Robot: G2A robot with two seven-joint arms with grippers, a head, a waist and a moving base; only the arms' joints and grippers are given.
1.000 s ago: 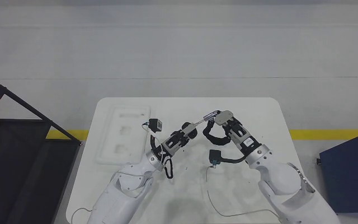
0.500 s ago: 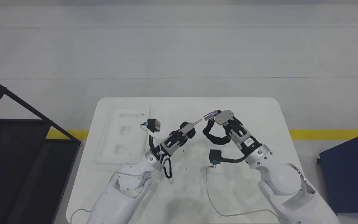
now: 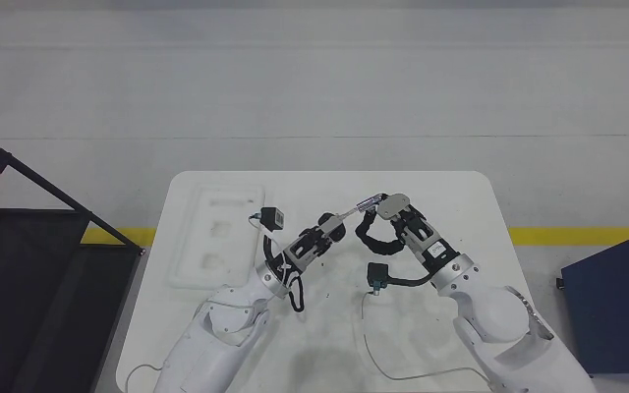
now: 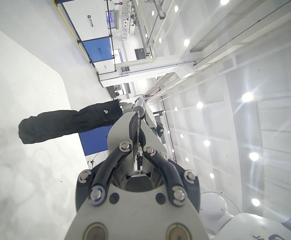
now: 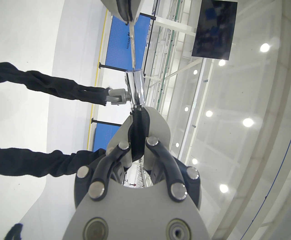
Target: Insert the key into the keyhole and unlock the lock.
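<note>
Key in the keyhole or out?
Barely in, at most: the tip of the key meets the end face of the lock, but most of the blade shows bare between the left gripper and it. Depth: cannot tell.

We roll left gripper [image 3: 336,221] slightly around key [image 3: 348,210], wrist shifting a touch up-table, toward lock [image 3: 370,201].
</note>
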